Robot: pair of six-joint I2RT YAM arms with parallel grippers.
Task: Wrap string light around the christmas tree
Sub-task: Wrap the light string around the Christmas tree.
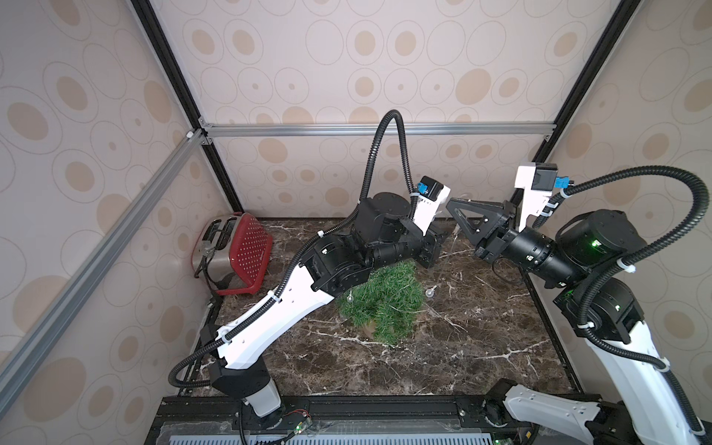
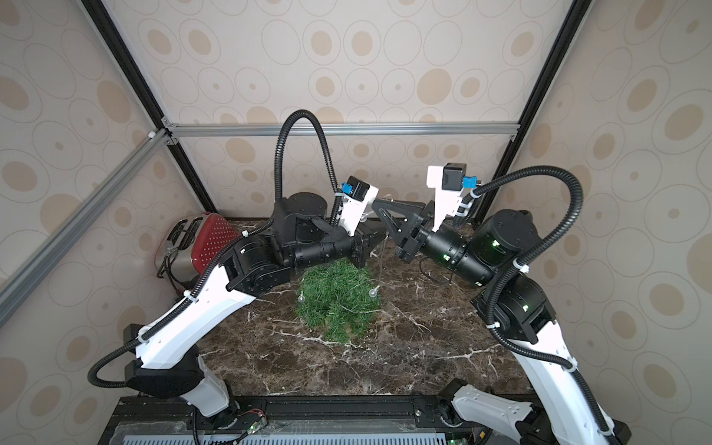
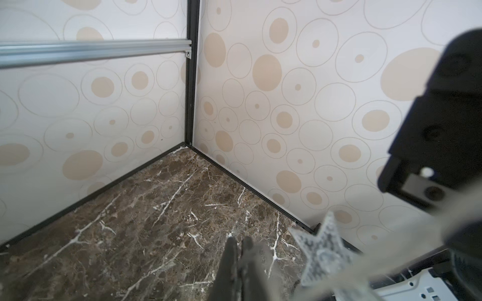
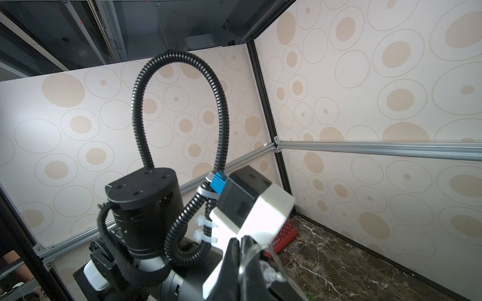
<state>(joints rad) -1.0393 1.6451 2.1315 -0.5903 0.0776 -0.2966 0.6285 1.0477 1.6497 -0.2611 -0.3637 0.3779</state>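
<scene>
The green christmas tree (image 1: 385, 300) (image 2: 339, 296) stands mid-table, its top hidden under my left arm. Clear bulbs of the string light (image 1: 429, 293) (image 2: 373, 293) hang at its sides. My right gripper (image 1: 451, 203) (image 4: 240, 241), raised behind the tree, is shut on the thin wire, which loops out between its fingers (image 4: 230, 250). The wire drops past my left gripper (image 1: 444, 235) (image 3: 238, 242), just below the right one. The left jaws are shut, with a pale blurred strand against them. A silver star (image 3: 323, 252) shows beside the left gripper.
A red and steel toaster (image 1: 235, 254) (image 2: 200, 242) sits in the far left corner. Patterned walls with black posts close in the dark marble table (image 1: 481, 346) on three sides. Ribbed black cables arch above both wrists.
</scene>
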